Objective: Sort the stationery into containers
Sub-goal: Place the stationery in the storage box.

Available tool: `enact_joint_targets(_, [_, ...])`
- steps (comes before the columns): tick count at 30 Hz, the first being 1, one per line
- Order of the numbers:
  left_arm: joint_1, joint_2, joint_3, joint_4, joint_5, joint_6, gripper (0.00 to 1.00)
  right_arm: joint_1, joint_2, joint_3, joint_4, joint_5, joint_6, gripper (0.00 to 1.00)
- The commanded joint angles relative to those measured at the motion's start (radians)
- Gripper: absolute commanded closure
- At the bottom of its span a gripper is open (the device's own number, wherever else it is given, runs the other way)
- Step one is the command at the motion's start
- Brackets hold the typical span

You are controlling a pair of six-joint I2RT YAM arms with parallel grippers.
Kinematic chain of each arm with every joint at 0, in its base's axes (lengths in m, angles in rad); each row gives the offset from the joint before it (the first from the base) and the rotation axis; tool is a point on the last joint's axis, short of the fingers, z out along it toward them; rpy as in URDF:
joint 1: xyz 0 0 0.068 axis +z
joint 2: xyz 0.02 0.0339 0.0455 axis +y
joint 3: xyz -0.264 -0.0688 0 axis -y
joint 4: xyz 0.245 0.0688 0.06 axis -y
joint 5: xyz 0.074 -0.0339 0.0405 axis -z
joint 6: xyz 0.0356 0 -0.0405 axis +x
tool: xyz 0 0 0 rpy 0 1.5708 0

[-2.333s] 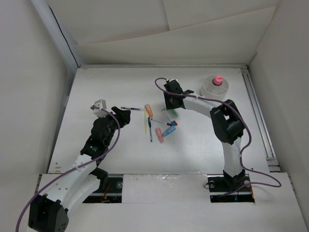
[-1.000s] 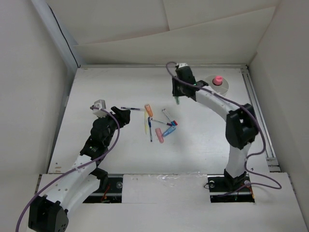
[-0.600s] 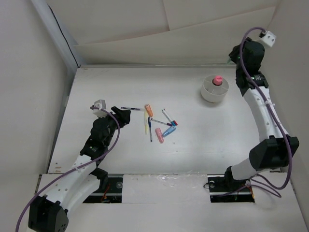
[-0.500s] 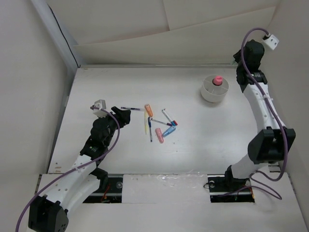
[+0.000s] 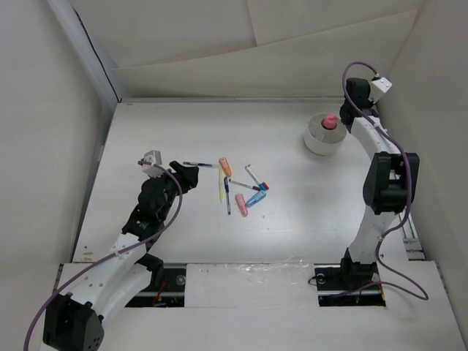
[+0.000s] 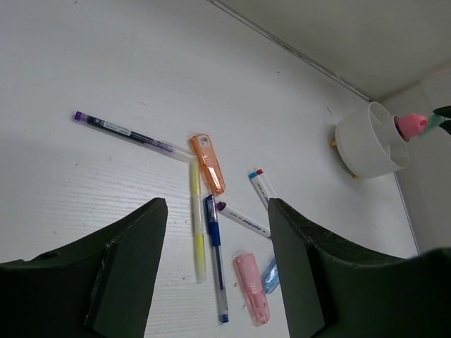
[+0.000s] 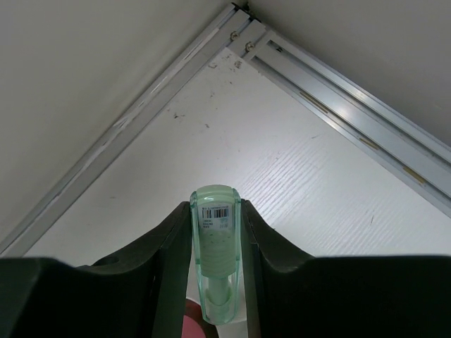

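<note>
My right gripper [image 7: 216, 236] is shut on a pale green see-through piece [image 7: 216, 246] with a barcode label. It hangs just behind and to the right of the round white tub [image 5: 316, 142], where my right gripper [image 5: 352, 93] shows from above. A pink-capped glue stick [image 5: 330, 121] stands in the tub. In the middle of the table lie a purple-ended pen [image 6: 130, 132], an orange piece [image 6: 208, 153], a yellow pen [image 6: 198, 232], a blue pen [image 6: 215, 253], a pink piece [image 6: 251, 287] and a red-and-blue-capped white pen [image 6: 262, 186]. My left gripper [image 5: 187, 175] stands open left of them, holding nothing.
An aluminium rail [image 7: 338, 105] runs along the table's right edge, meeting the back wall in the corner behind the tub. White walls close in the left, back and right sides. A purple cable [image 5: 395, 205] loops off the right arm.
The right arm, carrying the green piece, has swung in from the far right wall to just behind the tub. The left arm and the pile have not moved.
</note>
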Motion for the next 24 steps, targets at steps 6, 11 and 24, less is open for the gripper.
enact_joint_targets(6, [-0.004, -0.002, 0.033, 0.045, 0.021, 0.004, 0.44, 0.009, 0.041, 0.047, 0.038, 0.081, -0.014, 0.88])
enact_joint_targets(11, [-0.004, 0.007, 0.033, 0.054, 0.021, 0.004, 0.44, 0.029, 0.085, 0.062, 0.038, 0.133, -0.027, 0.88])
enact_joint_targets(24, [-0.004, -0.002, 0.033, 0.054, 0.012, 0.004, 0.44, 0.068, 0.147, 0.104, 0.007, 0.199, -0.045, 0.79])
